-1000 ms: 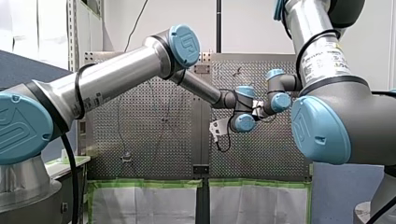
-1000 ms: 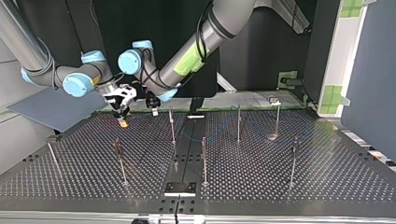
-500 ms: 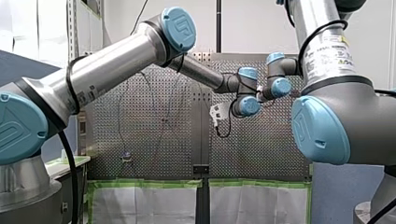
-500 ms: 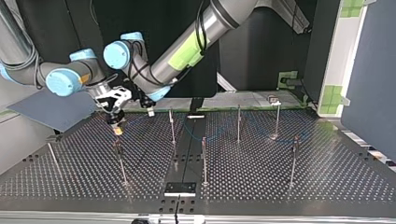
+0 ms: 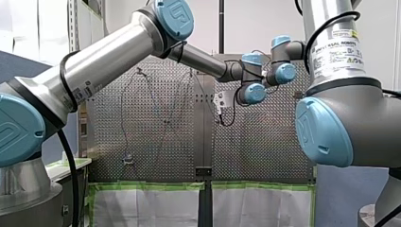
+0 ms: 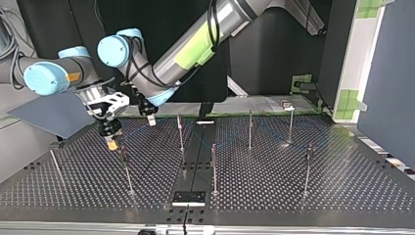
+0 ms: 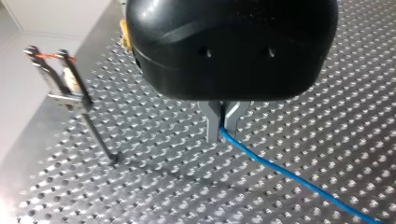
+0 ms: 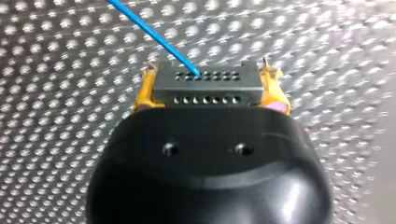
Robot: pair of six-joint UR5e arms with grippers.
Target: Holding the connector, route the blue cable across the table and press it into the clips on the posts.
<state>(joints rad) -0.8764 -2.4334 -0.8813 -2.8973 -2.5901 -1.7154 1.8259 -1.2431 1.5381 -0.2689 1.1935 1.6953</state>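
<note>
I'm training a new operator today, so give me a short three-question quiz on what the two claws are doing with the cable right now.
1. True or false: my right claw is shut on the connector.
2. What does my left claw pinch between its metal fingers? A: the blue cable. B: a screwdriver. C: nothing.
3. Fill in: the pads of my right claw are coloured ____.
Key: 1 true; 2 A; 3 yellow.
</note>
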